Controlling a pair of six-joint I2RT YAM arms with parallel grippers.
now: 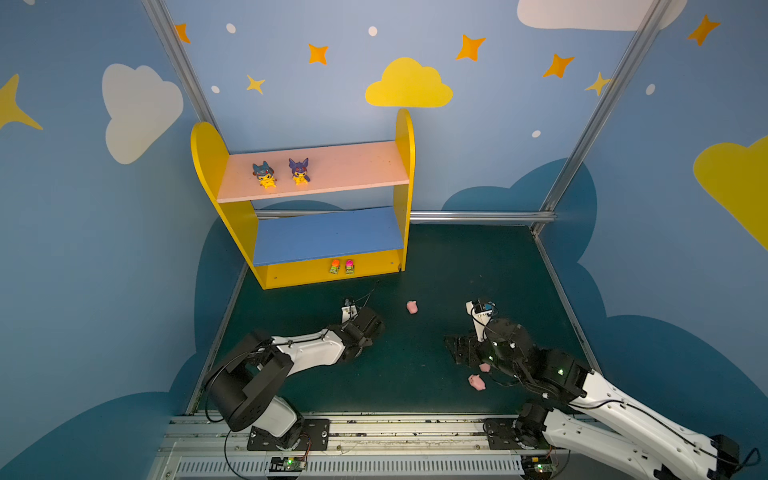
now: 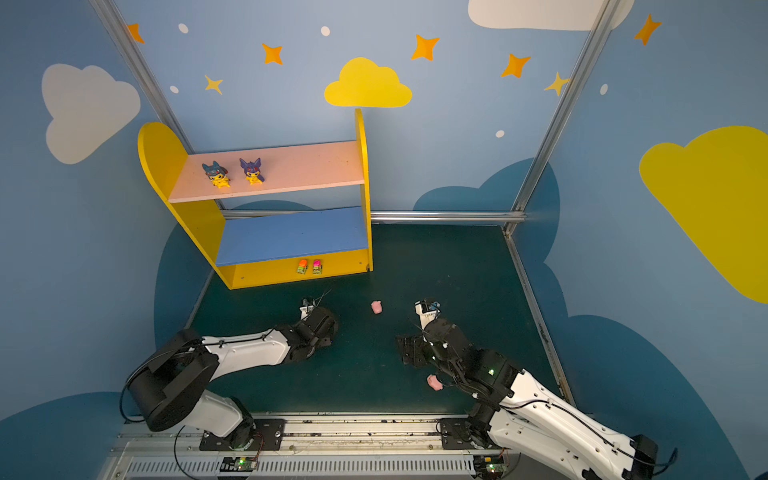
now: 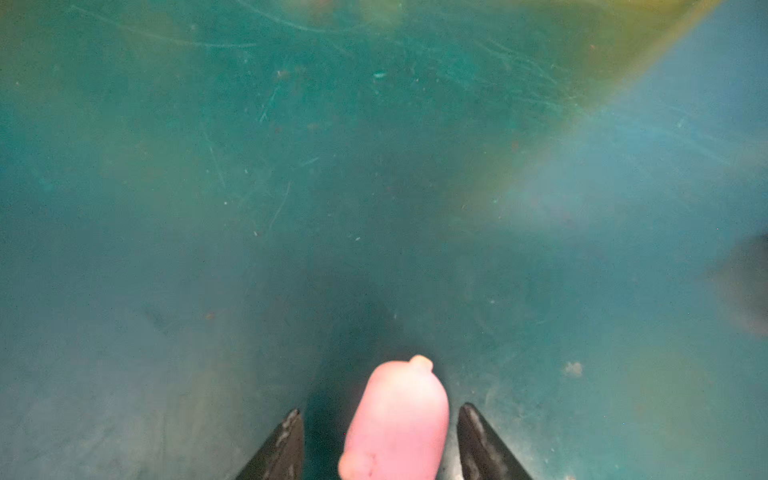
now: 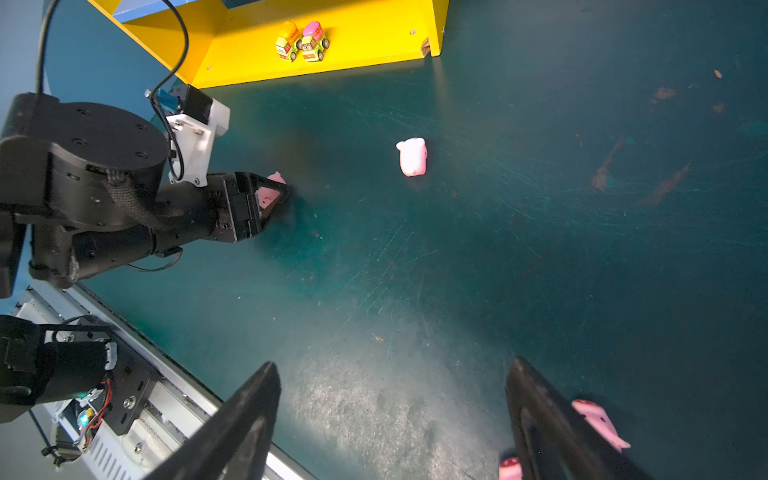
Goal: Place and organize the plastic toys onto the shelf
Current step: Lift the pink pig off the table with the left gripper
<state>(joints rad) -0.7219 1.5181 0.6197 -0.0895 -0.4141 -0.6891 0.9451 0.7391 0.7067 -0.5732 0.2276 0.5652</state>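
A pink pig (image 3: 397, 419) lies on the floor between the fingers of my left gripper (image 3: 380, 411), with a gap on each side; the jaws stand open around it. This gripper (image 4: 270, 195) is low on the left (image 1: 372, 326). Another pig (image 1: 412, 307) lies mid-floor. My right gripper (image 4: 392, 363) is wide open over bare floor (image 1: 455, 351), with one pig (image 4: 598, 422) (image 4: 509, 469) just outside one finger and another at that finger's inner side. On the shelf (image 1: 405, 166), two hooded figurines (image 1: 264, 174) (image 1: 299, 170) stand on the pink board and two cars (image 1: 335, 266) (image 1: 349, 266) on the yellow base.
The shelf stands at the back left against the blue wall, and its blue lower board (image 1: 328, 235) holds nothing. A metal rail (image 1: 374, 432) carries both arm bases along the front edge. Dark green floor (image 1: 478, 270) stretches to the right of the shelf.
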